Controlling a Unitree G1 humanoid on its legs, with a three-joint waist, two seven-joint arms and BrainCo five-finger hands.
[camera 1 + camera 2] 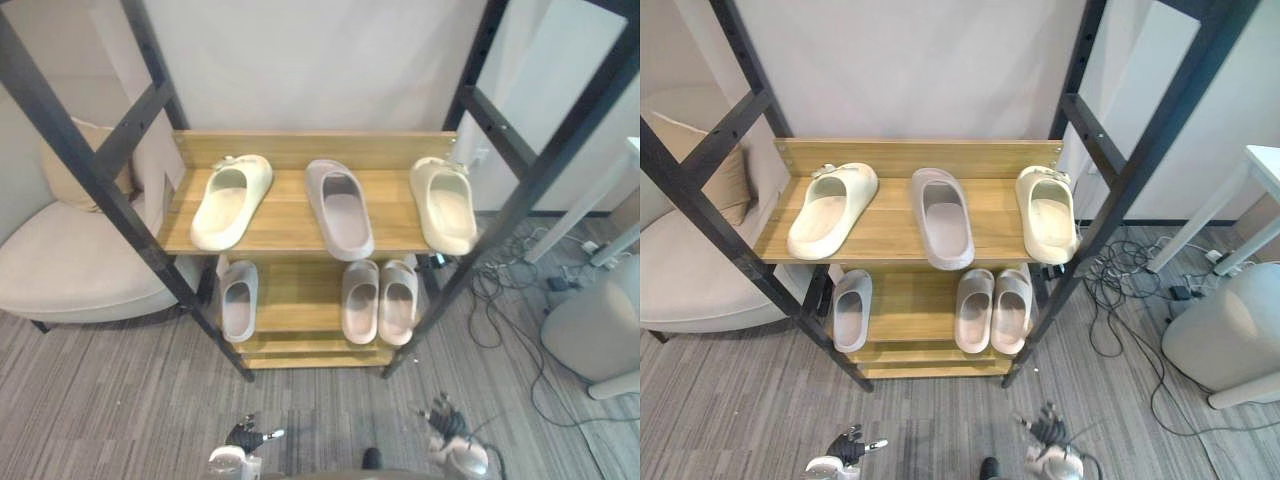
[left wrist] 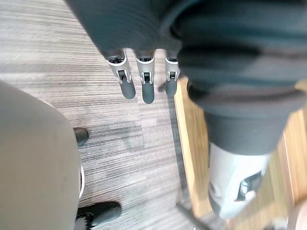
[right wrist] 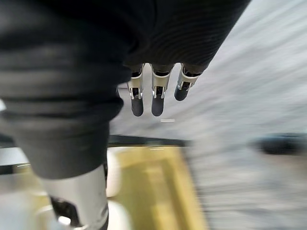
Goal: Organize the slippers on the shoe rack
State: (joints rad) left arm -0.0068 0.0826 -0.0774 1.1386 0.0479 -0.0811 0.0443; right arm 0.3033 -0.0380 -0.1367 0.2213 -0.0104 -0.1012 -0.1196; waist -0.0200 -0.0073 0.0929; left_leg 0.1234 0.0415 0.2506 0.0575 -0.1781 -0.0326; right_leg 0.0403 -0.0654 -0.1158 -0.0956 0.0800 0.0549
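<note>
A black-framed shoe rack (image 1: 300, 215) has at least three wooden shelves. On the upper shelf lie a cream slipper (image 1: 231, 200) at the left, a grey-pink slipper (image 1: 340, 207) in the middle and a cream slipper (image 1: 445, 204) at the right. The shelf below holds one grey-pink slipper (image 1: 238, 299) at the left and a pink pair (image 1: 380, 300) side by side at the right. My left hand (image 1: 250, 437) and right hand (image 1: 442, 415) hang low near the floor, in front of the rack. Both are open and hold nothing, with fingers (image 2: 144, 86) straight.
A beige armchair (image 1: 60, 260) with a cushion stands left of the rack. Cables (image 1: 510, 300) lie on the carpet at the right, beside a grey rounded seat (image 1: 600, 330) and a white table leg (image 1: 590, 200).
</note>
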